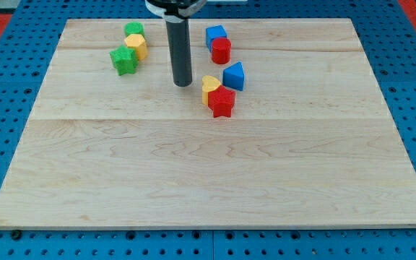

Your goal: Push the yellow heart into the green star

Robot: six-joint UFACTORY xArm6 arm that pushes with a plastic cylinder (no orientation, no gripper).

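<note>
The yellow heart [209,87] lies right of the board's top middle, touching a red star [222,102] just below it on the right. The green star [123,61] lies at the top left, touching a yellow hexagon [136,47]. My tip [183,83] stands on the board just left of the yellow heart, with a small gap between them, and well to the right of the green star.
A green block [133,30] sits above the yellow hexagon. A blue triangular block [234,76] lies right of the heart. A blue cube [215,35] and a red cylinder [221,50] lie above it. The wooden board [208,173] ends on a blue pegboard.
</note>
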